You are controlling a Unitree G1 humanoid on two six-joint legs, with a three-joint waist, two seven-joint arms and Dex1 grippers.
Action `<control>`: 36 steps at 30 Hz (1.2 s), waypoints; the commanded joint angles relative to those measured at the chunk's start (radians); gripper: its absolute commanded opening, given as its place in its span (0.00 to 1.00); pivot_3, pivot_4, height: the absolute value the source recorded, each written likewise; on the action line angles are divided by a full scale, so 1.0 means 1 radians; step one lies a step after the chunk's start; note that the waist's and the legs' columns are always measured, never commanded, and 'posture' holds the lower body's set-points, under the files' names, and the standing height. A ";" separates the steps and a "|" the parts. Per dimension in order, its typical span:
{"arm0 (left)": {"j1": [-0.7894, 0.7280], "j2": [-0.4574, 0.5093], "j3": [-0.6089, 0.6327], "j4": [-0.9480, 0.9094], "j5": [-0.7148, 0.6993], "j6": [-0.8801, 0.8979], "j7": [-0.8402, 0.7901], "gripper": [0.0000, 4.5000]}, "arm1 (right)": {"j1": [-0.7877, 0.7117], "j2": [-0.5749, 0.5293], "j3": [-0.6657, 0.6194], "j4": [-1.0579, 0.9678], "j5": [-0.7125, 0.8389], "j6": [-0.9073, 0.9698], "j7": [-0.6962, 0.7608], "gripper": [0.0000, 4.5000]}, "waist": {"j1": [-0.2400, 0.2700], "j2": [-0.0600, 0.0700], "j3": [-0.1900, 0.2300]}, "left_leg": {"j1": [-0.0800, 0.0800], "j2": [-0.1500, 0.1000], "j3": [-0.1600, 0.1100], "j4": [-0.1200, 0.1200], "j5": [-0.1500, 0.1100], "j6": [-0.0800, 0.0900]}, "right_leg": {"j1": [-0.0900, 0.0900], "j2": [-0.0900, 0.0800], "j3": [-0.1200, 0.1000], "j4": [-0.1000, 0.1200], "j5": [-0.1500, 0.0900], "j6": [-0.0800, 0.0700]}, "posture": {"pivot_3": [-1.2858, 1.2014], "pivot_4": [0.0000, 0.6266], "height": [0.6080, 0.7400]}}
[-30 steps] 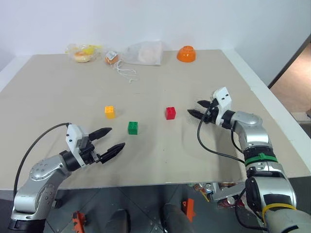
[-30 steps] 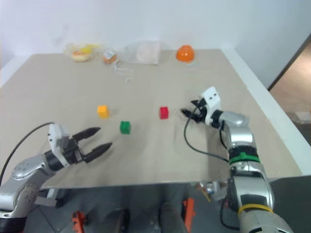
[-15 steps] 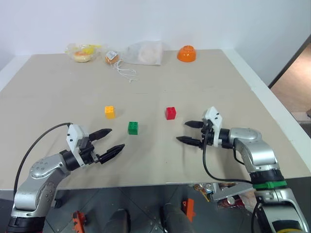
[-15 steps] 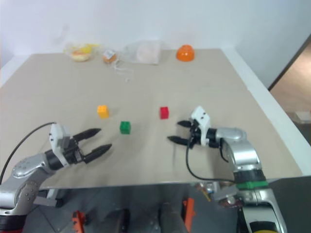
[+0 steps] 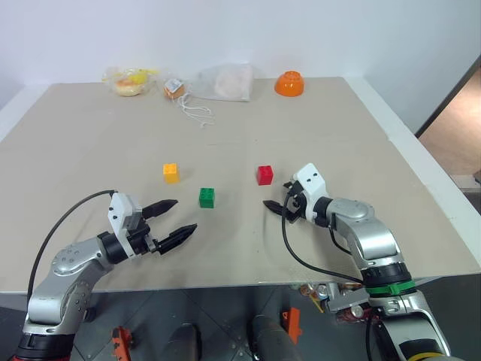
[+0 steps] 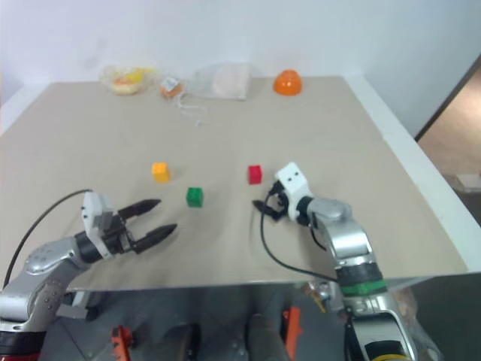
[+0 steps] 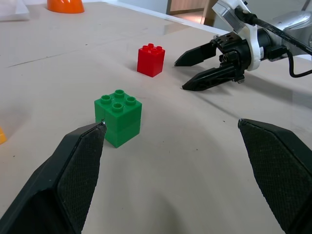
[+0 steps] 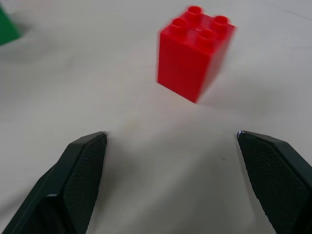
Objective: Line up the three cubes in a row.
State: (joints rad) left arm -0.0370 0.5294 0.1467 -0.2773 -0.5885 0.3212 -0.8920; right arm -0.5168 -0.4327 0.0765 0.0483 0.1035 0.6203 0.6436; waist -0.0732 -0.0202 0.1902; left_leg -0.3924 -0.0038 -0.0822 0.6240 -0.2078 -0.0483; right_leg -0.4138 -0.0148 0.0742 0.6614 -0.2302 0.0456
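Three cubes stand apart on the tan table [image 5: 90,143]: a yellow one [image 5: 170,173] on the left, a green one [image 5: 206,198] nearer me, and a red one [image 5: 264,174] to the right. My right gripper [image 5: 275,194] is open and low over the table, just right of and nearer than the red cube [image 8: 195,51], with nothing between its fingers. My left gripper [image 5: 184,215] is open and empty, pointing at the green cube [image 7: 118,115] from the near left. In the left wrist view the red cube [image 7: 150,59] sits beside the right gripper [image 7: 179,75].
An orange bowl [image 5: 288,83] lies upside down at the table's far edge. Beside it are a clear plastic bag [image 5: 222,81], a small orange item [image 5: 173,89] with white string [image 5: 194,111], and a bag of yellow things [image 5: 129,81]. The table's right edge [image 5: 421,180] is close to my right arm.
My right gripper has swung left, nearer me and down toward the red cube, and its fingers have spread wider. The left gripper and all three cubes have stayed put.
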 commanded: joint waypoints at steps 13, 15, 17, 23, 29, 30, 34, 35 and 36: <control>-0.061 -0.075 -0.028 -0.041 0.033 -0.101 0.047 1.00 | -0.033 0.159 -0.032 -0.100 0.036 0.186 -0.213 0.99 | -0.004 -0.002 -0.001 | 0.001 0.001 0.001 0.000 0.000 0.000 | 0.000 0.001 0.000 0.000 0.001 -0.001 | 0.52 0.24 1.00; -0.058 -0.080 -0.033 -0.039 0.037 -0.105 0.050 1.00 | -0.043 0.170 -0.021 -0.086 0.020 0.170 -0.236 0.99 | -0.004 -0.002 -0.001 | 0.001 0.002 0.001 0.000 0.000 0.000 | 0.000 0.002 0.000 0.000 0.001 -0.001 | 0.52 0.24 1.00; -0.056 -0.083 -0.035 -0.039 0.040 -0.108 0.052 1.00 | -0.049 0.178 -0.017 -0.075 0.013 0.164 -0.252 0.99 | -0.004 -0.002 -0.001 | 0.001 0.002 0.001 0.000 0.000 0.000 | 0.000 0.003 0.000 0.000 0.002 -0.001 | 0.52 0.24 1.00; -0.056 -0.094 -0.038 -0.032 0.041 -0.116 0.065 1.00 | -0.090 0.222 -0.001 -0.052 -0.006 0.145 -0.296 0.99 | -0.004 -0.002 -0.001 | -0.001 0.003 0.001 0.000 0.000 0.000 | -0.002 0.003 0.000 0.000 0.002 -0.002 | 0.52 0.24 1.00; -0.053 -0.102 -0.043 -0.025 0.045 -0.127 0.068 1.00 | -0.141 0.238 -0.004 0.025 -0.018 0.093 -0.326 0.99 | -0.002 -0.002 -0.001 | -0.004 0.002 0.001 0.000 0.000 0.000 | -0.004 0.002 0.001 0.000 0.001 -0.001 | 0.52 0.24 1.00; -0.053 -0.103 -0.045 -0.023 0.046 -0.129 0.068 1.00 | -0.146 0.238 -0.004 0.038 -0.021 0.084 -0.329 0.99 | -0.002 -0.002 -0.001 | -0.004 0.002 0.001 0.000 0.000 0.000 | -0.004 0.002 0.001 0.000 0.001 -0.001 | 0.52 0.24 1.00; -0.051 -0.106 -0.045 -0.022 0.048 -0.133 0.071 1.00 | -0.163 0.231 -0.004 0.094 -0.034 0.039 -0.332 0.99 | -0.002 -0.002 -0.001 | -0.004 0.002 0.000 0.000 0.000 0.000 | -0.005 0.003 0.000 0.000 0.001 -0.001 | 0.52 0.24 1.00; -0.052 -0.106 -0.045 -0.021 0.049 -0.133 0.071 1.00 | -0.166 0.232 -0.005 0.104 -0.036 0.031 -0.332 0.99 | -0.002 -0.002 -0.001 | -0.004 0.002 0.000 0.000 0.000 0.000 | -0.004 0.003 0.000 0.000 0.001 -0.001 | 0.52 0.24 1.00; -0.051 -0.107 -0.045 -0.021 0.049 -0.134 0.072 1.00 | -0.172 0.235 -0.009 0.112 -0.036 0.024 -0.336 0.99 | -0.002 -0.002 -0.001 | -0.004 0.002 0.001 0.000 0.000 0.000 | -0.005 0.003 0.000 0.000 0.001 -0.001 | 0.52 0.24 1.00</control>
State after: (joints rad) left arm -0.0896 0.4211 0.0927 -0.2844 -0.5468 0.2123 -0.8273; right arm -0.6545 -0.2005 0.0780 0.1643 0.0710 0.6774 0.3181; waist -0.0754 -0.0221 0.1890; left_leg -0.3962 -0.0019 -0.0817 0.6236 -0.2078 -0.0483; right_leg -0.4184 -0.0123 0.0747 0.6615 -0.2290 0.0448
